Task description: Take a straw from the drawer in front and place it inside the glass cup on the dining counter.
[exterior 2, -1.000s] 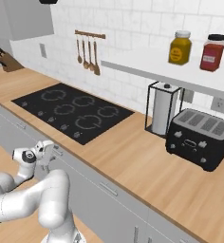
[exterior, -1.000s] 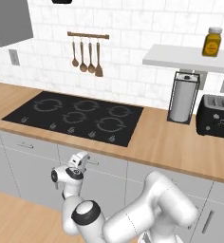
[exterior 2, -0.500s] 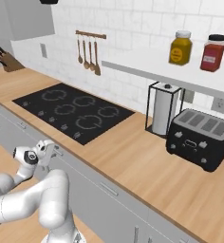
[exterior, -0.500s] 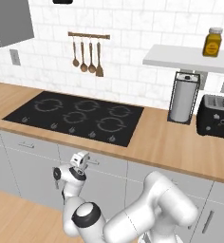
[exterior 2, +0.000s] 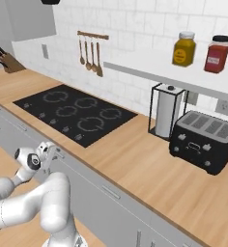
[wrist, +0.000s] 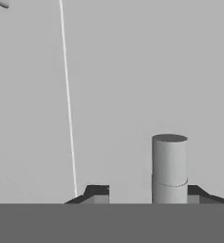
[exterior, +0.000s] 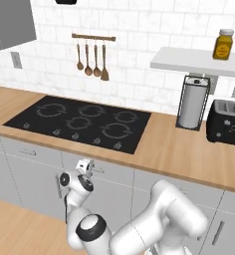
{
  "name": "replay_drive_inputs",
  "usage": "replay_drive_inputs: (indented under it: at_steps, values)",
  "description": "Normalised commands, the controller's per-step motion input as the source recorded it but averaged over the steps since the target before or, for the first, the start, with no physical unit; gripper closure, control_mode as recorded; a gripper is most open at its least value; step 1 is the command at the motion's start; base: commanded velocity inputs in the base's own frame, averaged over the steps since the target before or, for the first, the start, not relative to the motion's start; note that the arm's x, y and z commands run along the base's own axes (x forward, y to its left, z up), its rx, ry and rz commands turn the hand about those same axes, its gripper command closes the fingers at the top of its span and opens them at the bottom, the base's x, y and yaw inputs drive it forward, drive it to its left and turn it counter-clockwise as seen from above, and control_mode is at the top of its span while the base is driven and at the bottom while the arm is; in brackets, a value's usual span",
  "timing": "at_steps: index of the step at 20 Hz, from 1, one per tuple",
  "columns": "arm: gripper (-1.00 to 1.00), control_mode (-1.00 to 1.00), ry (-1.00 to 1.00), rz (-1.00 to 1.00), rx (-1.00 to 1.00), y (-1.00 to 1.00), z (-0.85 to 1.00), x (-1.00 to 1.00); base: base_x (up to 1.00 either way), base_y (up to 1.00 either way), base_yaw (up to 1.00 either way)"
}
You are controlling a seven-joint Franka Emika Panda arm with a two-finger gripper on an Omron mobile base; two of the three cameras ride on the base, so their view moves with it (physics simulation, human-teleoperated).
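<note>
Surface [exterior: 179, 144] of wood carries a black cooktop [exterior: 79, 122]; the yellow jar [exterior: 223, 45] has a label too small to read. Below, the drawer [exterior: 114, 172] is shut. Its handle [wrist: 169, 166] stands between the gripper [wrist: 148, 192] fingertips, touching one and apart from the other, so I cannot tell whether it is clamped.

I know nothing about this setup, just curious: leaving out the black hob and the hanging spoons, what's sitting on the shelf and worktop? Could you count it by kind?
Jars: 2, yellow jar and red jar
Toaster: 1
Paper towel holder: 1
Knife block: 1
Total: 5
</note>
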Motion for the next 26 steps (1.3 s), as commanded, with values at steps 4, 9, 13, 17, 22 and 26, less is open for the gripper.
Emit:
replay_drive_inputs:
  at_steps: [4, 9, 13, 17, 22, 26]
  values:
    - [1.0, -1.0, 0.16, 0.12, 0.0, 0.91, -1.0, -0.2, 0.0, 0.0, 0.0]
    - [1.0, -1.0, 0.2, 0.07, -0.05, 1.0, -1.0, -0.34, 0.0, 0.0, 0.0]
    - [1.0, -1.0, 0.19, 0.08, -0.14, 1.0, -1.0, -0.64, 0.0, 0.0, 0.0]
    - [1.0, -1.0, 0.02, 0.1, -0.31, 1.0, -1.0, -0.99, 0.0, 0.0, 0.0]
    - [1.0, -1.0, 0.02, 0.05, -0.28, 1.0, -1.0, -1.0, 0.0, 0.0, 0.0]
    - [1.0, -1.0, 0.07, 0.0, -0.19, 1.0, -1.0, -1.0, 0.0, 0.0, 0.0]
